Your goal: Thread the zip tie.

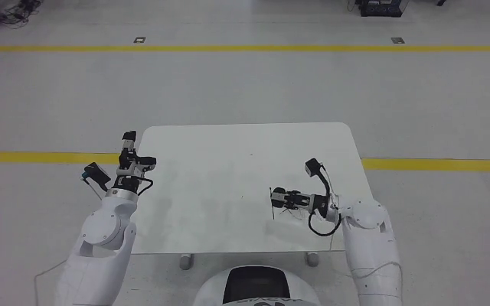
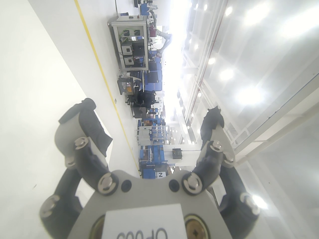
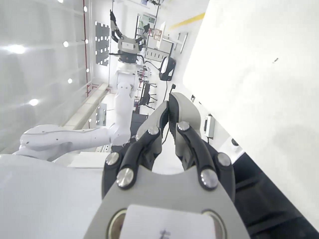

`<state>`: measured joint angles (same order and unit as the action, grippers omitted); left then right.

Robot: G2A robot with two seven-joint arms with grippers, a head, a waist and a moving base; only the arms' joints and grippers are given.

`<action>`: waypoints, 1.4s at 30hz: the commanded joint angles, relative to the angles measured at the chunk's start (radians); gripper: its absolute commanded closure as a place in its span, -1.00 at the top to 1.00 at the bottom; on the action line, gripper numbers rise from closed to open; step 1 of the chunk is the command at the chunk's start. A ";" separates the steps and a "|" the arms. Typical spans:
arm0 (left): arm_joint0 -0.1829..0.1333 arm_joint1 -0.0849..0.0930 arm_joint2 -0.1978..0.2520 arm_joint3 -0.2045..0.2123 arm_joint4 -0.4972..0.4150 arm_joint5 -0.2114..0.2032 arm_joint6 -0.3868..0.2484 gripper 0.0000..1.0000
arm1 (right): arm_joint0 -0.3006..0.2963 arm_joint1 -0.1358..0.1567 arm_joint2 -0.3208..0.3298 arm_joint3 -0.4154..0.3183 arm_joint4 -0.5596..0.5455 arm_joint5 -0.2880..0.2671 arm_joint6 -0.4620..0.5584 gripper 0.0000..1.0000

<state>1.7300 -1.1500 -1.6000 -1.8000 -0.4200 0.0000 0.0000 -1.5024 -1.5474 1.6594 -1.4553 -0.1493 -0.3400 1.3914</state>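
This is a large industrial robotics hall. A pale, glossy floor [image 1: 245, 84] spreads wide around one white table [image 1: 230, 168]. It is marked with long yellow lines [image 1: 245, 48] and set with small square floor plates [image 1: 139, 40]. Overhead, a high ceiling [image 2: 274, 58] carries rows of round lamps [image 2: 249, 96]. Farther off stand an open rack [image 2: 129, 43] of electronic boxes and a crowd of blue workstations [image 2: 145, 154]. Thin red pipes [image 3: 83, 13] run beside more lamps.
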 commanded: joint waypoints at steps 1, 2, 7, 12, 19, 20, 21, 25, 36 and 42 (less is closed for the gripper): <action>0.000 0.000 0.000 0.000 0.000 0.000 0.000 1.00 | 0.008 0.017 -0.029 0.014 0.023 0.000 -0.001 -1.00; 0.000 0.000 0.000 0.000 0.000 0.000 0.000 1.00 | 0.014 0.030 -0.045 0.023 0.036 0.000 -0.001 -1.00; 0.000 0.000 0.000 0.000 0.000 0.000 0.000 1.00 | 0.036 0.088 -0.127 0.047 0.118 0.000 -0.001 -1.00; 0.000 0.000 0.000 0.000 0.000 0.000 0.000 1.00 | 0.064 0.154 -0.212 0.076 0.204 0.000 -0.001 -1.00; 0.000 0.000 0.000 0.000 0.000 0.000 0.000 1.00 | 0.105 0.231 -0.346 0.081 0.322 0.000 -0.001 -1.00; 0.000 0.000 0.000 0.000 0.000 0.000 0.000 1.00 | 0.111 0.240 -0.367 0.077 0.337 0.000 -0.001 -1.00; 0.000 0.000 0.000 0.000 0.000 0.000 0.000 1.00 | 0.117 0.250 -0.385 0.076 0.348 0.000 -0.001 -1.00; 0.000 0.000 0.000 0.000 0.000 0.000 0.000 1.00 | 0.148 0.287 -0.462 0.086 0.395 0.000 -0.001 -1.00; 0.000 0.000 0.000 0.000 0.000 0.000 0.000 1.00 | 0.157 0.295 -0.478 0.089 0.405 0.000 -0.001 -1.00; 0.000 0.000 0.000 0.000 0.000 0.000 0.000 1.00 | 0.085 0.293 -0.426 -0.059 0.388 0.000 -0.199 -1.00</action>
<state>1.7300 -1.1500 -1.6000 -1.8000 -0.4200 0.0000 0.0000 -1.3949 -1.2543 1.2197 -1.4786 0.2515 -0.3400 1.2271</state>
